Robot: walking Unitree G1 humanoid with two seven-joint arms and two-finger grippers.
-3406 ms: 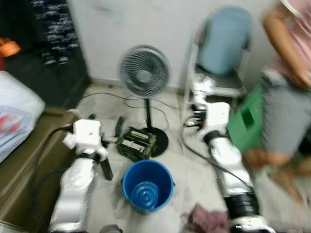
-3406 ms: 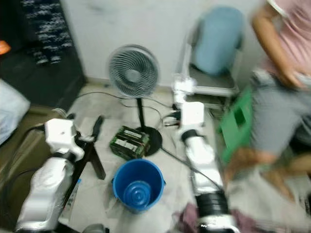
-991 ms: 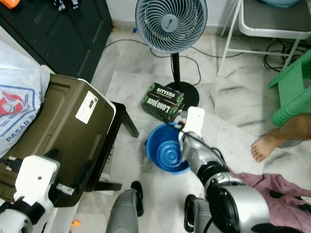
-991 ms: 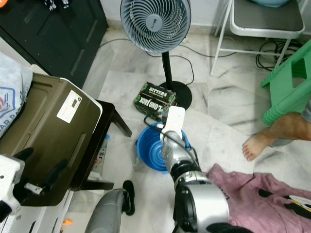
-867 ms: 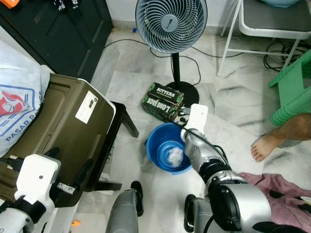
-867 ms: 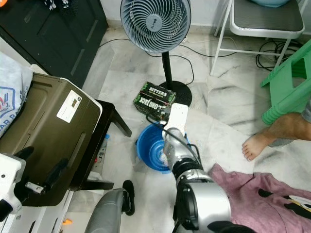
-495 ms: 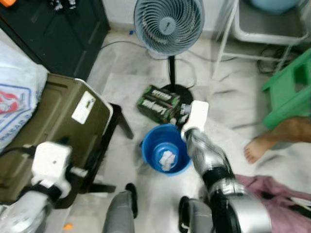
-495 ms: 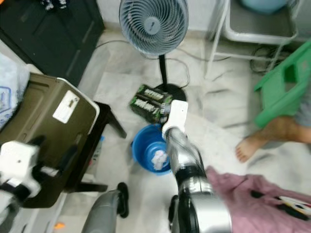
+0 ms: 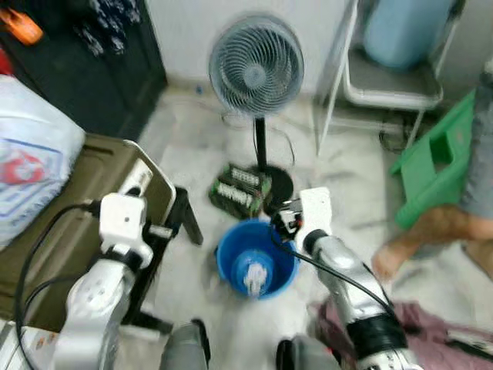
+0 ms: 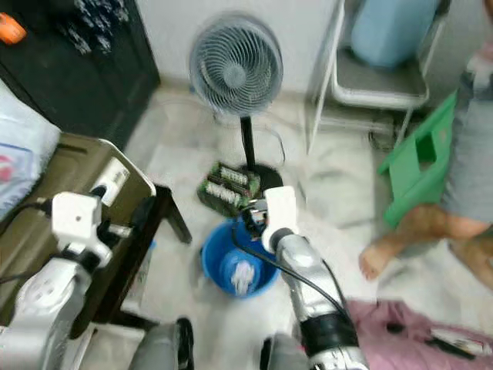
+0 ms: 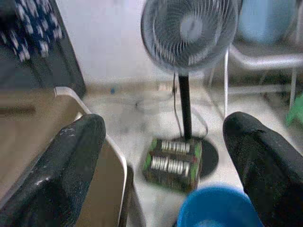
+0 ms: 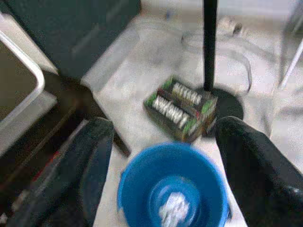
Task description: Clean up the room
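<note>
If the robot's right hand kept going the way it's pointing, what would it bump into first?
Most likely the green box: the right hand, fingers spread wide, aims at it over the blue bucket, with the white crumpled wad lying inside. The green box lies just beyond. Depth is hard to judge.

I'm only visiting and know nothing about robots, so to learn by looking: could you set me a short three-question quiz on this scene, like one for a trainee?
1. True or false: the blue bucket on the floor holds a crumpled white wad.
2. What lies between the bucket and the base of the standing fan?
A. a green box of cans
B. a pair of shoes
C. a stack of plates
3. Fill in: the right gripper hovers over the bucket with its jaws ____.

Key: 1 true; 2 A; 3 open.
</note>
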